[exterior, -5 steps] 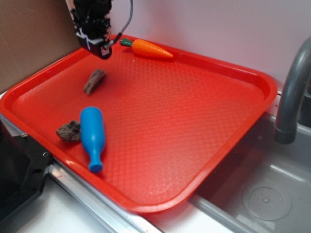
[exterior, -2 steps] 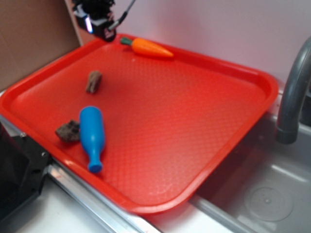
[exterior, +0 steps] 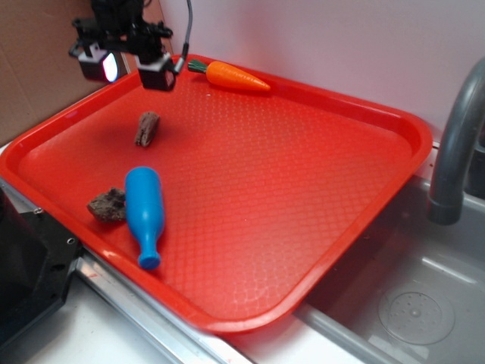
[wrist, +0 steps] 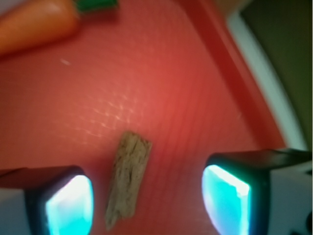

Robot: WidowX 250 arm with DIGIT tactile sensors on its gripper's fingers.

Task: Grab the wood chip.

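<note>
A WidowX 250 arm hangs above the back left corner of a red tray (exterior: 356,197), its end effector (exterior: 130,67) released, jaws spread wide and empty. Just below it on the tray lies the wood chip (exterior: 146,128), flat on the textured plastic and clear of the rim. In the wrist view the wood chip (wrist: 128,178) sits between the two lit fingers (wrist: 68,205), nearer the left one, its long axis running almost along the view rather than across the gap. Nearer the front edge lie a dark rock-like lump (exterior: 107,205) and, touching it, a blue toy bottle (exterior: 145,212); at the back rim, right of the arm, rests a toy carrot (exterior: 231,75). Right again, beyond the tray, a sink basin (exterior: 413,303) and grey faucet (exterior: 458,144) stand. The chip looks light, stiff and thin, likely to skid or tip on the plastic; a pinch across its narrow width near mid-length seems the safest hold, with the jaws low enough to catch its edges.
</note>
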